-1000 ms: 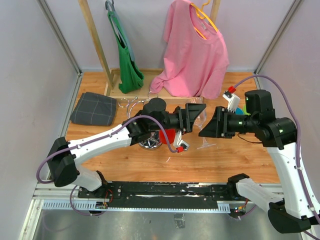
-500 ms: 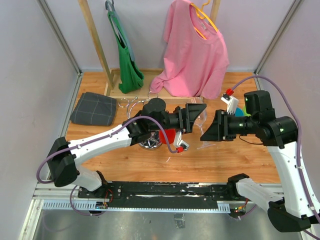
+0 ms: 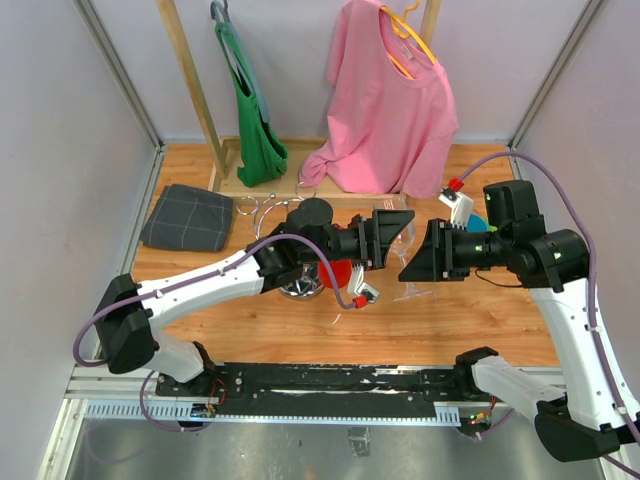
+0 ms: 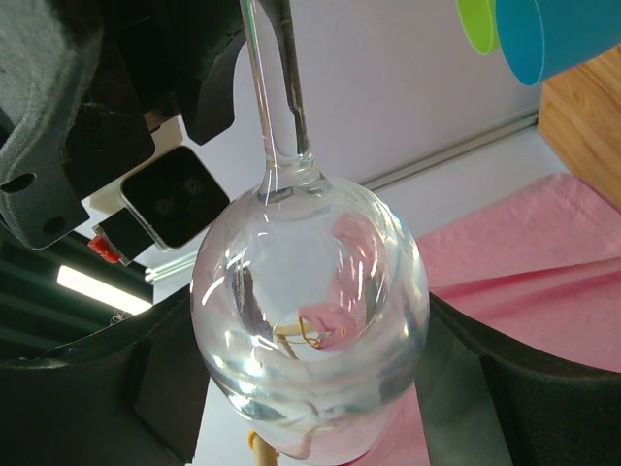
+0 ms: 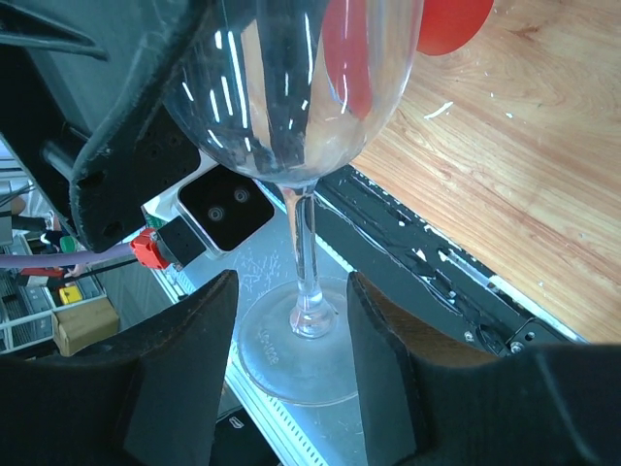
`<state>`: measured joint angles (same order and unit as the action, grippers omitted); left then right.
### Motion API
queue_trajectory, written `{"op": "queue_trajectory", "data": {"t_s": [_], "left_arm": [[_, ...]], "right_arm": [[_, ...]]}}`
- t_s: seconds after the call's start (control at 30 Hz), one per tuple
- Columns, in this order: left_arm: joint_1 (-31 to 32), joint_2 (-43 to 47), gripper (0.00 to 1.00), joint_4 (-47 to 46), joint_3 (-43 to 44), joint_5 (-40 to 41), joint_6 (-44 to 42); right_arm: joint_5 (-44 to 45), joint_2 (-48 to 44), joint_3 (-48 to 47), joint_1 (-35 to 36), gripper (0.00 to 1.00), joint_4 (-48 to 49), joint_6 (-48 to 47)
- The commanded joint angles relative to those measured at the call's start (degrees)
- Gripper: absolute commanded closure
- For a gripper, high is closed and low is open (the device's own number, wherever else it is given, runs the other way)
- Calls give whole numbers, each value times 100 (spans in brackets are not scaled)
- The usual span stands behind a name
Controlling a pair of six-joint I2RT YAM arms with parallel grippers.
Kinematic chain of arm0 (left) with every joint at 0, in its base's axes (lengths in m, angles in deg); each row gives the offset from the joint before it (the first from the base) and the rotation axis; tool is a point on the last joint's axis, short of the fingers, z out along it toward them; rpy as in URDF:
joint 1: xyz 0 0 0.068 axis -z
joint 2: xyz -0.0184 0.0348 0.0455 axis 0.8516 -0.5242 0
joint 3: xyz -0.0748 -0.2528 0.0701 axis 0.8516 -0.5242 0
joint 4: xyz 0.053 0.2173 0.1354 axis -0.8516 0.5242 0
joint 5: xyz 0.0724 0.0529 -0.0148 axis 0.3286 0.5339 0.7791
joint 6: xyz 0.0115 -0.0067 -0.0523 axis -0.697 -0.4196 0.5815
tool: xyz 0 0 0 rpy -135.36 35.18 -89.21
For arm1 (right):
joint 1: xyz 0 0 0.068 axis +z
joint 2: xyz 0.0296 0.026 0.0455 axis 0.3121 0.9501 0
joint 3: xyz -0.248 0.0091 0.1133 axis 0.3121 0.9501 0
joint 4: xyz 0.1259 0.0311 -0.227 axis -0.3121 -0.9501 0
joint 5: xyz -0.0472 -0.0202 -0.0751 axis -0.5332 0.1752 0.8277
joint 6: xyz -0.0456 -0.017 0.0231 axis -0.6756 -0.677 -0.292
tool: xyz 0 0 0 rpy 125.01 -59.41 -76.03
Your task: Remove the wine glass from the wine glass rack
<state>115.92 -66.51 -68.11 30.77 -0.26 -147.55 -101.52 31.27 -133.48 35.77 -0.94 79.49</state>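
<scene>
Top view high from the near edge, looking down over the bench, wrist views close-up, facing each other across the wine glass

A pink shirt and green garment hang at the back, grey folded cloth lying left.

The wine glass is clear glossy glass; the table, smooth wood.
</scene>
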Motion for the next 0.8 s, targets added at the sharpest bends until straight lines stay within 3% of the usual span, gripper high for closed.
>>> {"op": "queue_trajectory", "data": {"t_s": [0.0,0.5,0.57,0.67,0.73,0.77], "left_arm": [[64,126,71,-428,-85,-98,-127],[61,-31,71,-469,103,-170,-181],[59,-44,71,-468,121,-184,-187],[65,-72,71,-481,141,-184,-187],[64,-100,69,-559,140,-173,-167],[62,-112,62,-596,147,-157,-168]], "right_arm": [[49,5,-94,-68,51,72,-19],[-115,149,280,-64,65,468,-66],[-131,169,307,-68,71,471,-86],[-168,198,313,-63,98,472,-139],[-173,202,304,-66,99,478,-164],[-202,190,302,-69,99,509,-173]]}}
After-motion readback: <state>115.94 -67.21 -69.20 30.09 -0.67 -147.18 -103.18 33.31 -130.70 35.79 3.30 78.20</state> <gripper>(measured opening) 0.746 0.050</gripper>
